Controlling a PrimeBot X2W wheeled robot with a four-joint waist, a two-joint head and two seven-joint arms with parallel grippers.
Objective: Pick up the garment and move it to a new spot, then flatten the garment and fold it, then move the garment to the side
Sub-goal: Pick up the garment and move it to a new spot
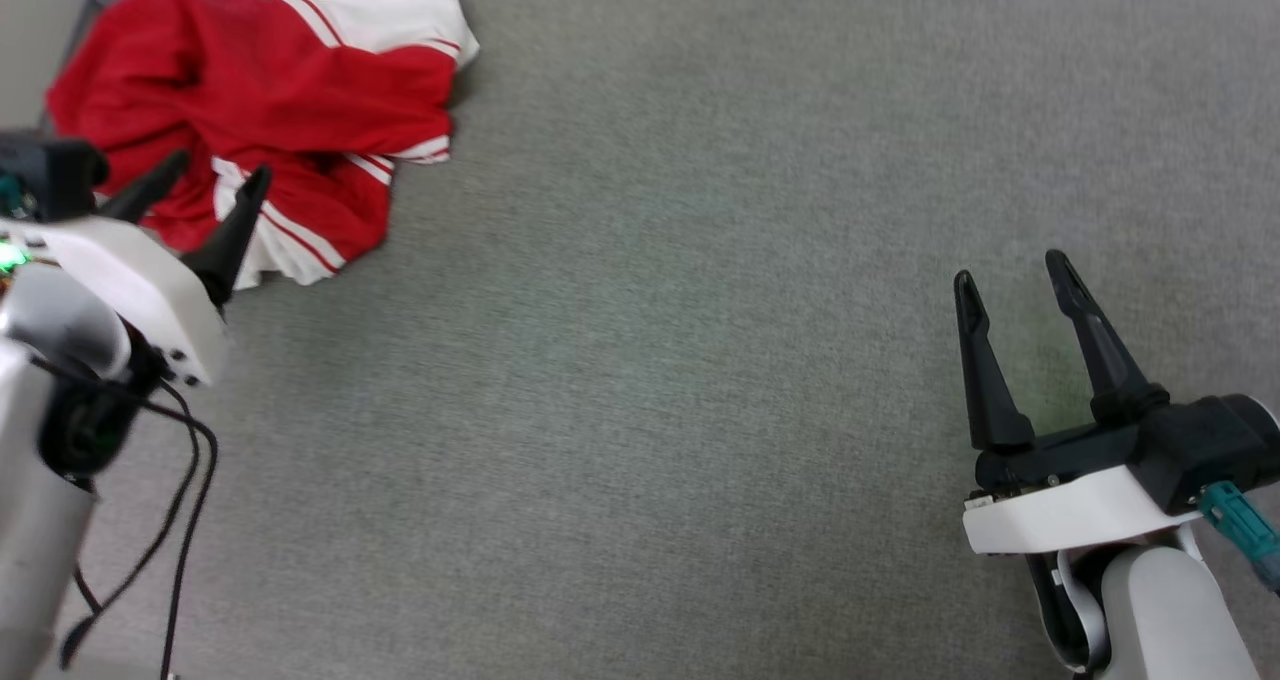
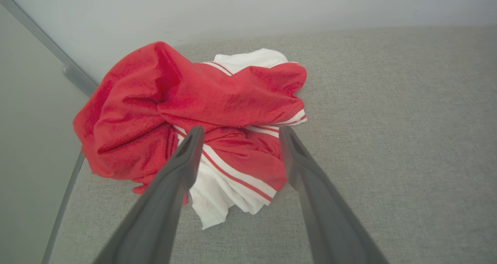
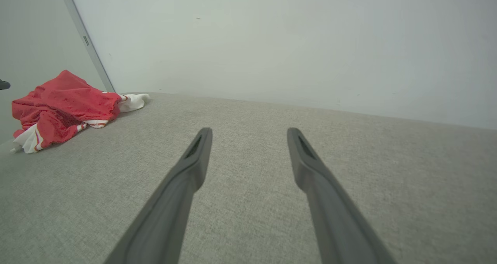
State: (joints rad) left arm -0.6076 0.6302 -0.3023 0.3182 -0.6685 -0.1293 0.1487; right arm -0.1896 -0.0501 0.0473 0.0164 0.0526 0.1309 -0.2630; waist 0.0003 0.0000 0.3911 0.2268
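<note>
The garment [image 1: 270,110] is seen crumpled in a heap at the far left of the grey fabric surface [image 1: 650,380]. The left gripper [image 1: 221,164] is held spread at its near edge, with nothing pinched. The right gripper [image 1: 1009,268] is likewise spread, well apart from it.

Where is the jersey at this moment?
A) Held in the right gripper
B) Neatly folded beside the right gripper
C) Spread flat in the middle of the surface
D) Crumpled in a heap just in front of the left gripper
D: the jersey lies bunched up at the far left, just ahead of the open left gripper and far from the right gripper.
</note>
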